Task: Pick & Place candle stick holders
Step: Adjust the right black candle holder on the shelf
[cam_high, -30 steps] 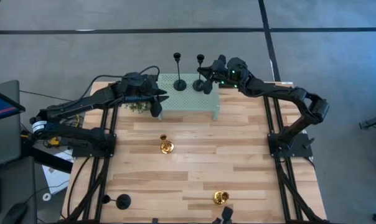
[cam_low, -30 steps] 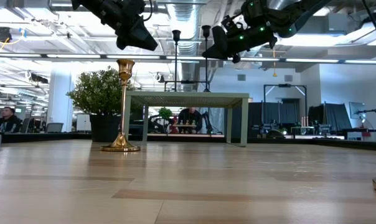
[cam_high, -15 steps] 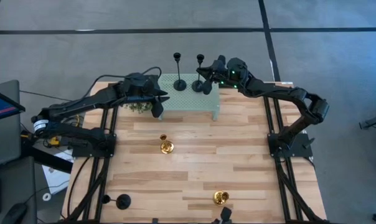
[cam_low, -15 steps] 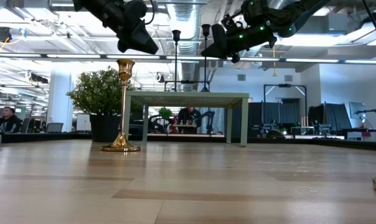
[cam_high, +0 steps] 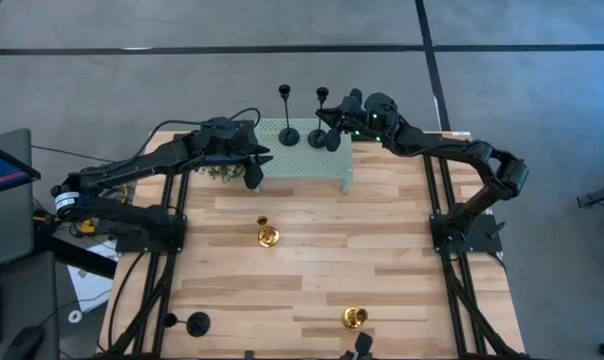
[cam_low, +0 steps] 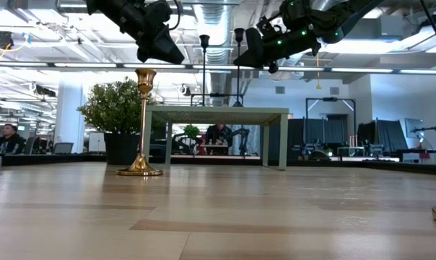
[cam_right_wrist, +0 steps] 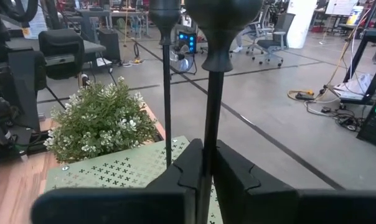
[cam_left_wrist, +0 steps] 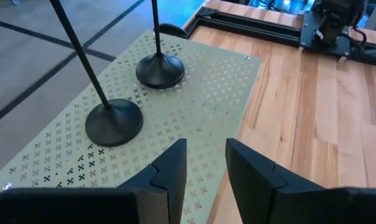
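Two black candle stick holders (cam_high: 320, 118) stand on the green perforated stand (cam_high: 302, 158) at top centre; the right tool (cam_high: 332, 135) clamps one stem. The left tool (cam_high: 250, 172), fingers parted, hovers beside the plant (cam_high: 219, 172). Two gold holders (cam_high: 267, 234) wait on the bench (cam_high: 382, 260).

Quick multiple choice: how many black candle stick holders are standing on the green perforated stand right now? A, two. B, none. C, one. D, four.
A: the left wrist view shows two black holders, one and another, with round bases resting on the green perforated stand; the right gripper is closed around the stem of one of them.
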`<state>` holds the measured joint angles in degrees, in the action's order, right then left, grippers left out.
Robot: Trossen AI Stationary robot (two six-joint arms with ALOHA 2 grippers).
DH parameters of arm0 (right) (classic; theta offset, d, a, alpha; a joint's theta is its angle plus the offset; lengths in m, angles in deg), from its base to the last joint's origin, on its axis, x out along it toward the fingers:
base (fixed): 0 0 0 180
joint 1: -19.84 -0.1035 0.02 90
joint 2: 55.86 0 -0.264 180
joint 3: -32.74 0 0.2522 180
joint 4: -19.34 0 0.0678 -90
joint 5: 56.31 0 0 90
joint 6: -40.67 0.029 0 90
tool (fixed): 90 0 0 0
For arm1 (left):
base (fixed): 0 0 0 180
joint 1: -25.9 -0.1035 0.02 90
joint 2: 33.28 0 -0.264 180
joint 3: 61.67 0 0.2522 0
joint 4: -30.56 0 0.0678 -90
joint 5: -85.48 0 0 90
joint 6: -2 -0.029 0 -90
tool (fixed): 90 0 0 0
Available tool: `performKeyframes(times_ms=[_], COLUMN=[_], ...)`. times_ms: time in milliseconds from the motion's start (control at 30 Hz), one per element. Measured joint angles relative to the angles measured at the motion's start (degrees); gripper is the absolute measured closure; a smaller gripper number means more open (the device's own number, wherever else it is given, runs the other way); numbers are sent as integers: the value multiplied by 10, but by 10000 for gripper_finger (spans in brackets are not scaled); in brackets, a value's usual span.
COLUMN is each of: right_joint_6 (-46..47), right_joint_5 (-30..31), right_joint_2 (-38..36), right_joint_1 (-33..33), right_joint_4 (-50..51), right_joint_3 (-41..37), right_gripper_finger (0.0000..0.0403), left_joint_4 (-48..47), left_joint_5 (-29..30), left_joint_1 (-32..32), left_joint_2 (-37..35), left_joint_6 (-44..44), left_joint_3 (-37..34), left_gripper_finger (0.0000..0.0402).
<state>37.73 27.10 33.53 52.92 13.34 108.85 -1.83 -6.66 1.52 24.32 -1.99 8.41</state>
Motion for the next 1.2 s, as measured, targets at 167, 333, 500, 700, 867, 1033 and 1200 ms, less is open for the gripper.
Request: performKeyframes(times_ms=[167, 333, 500, 700, 867, 1033, 1200], right_joint_6=[0, 0, -2, -2, -7, -29, -31], right_joint_5=[1, 5, 5, 6, 6, 6, 6], right_joint_2=[-1, -1, -1, -1, -7, -32, -36], right_joint_1=[0, 0, 0, 0, 0, 0, 0], right_joint_4=[-1, -1, -1, 0, 17, 45, 36], right_joint_3=[0, 0, 0, 0, 0, 0, 0], right_gripper_finger=[357, 346, 325, 299, 290, 290, 290], left_joint_4=[0, 0, 0, 0, 0, 0, 0], left_joint_5=[0, 0, 0, 0, 0, 0, 0], left_joint_1=[0, 0, 0, 0, 0, 0, 0], left_joint_2=[0, 0, 0, 0, 0, 0, 0], left_joint_6=[0, 0, 0, 0, 0, 0, 0], left_joint_3=[0, 0, 0, 0, 0, 0, 0], left_gripper_finger=[291, 291, 291, 291, 291, 291, 291])
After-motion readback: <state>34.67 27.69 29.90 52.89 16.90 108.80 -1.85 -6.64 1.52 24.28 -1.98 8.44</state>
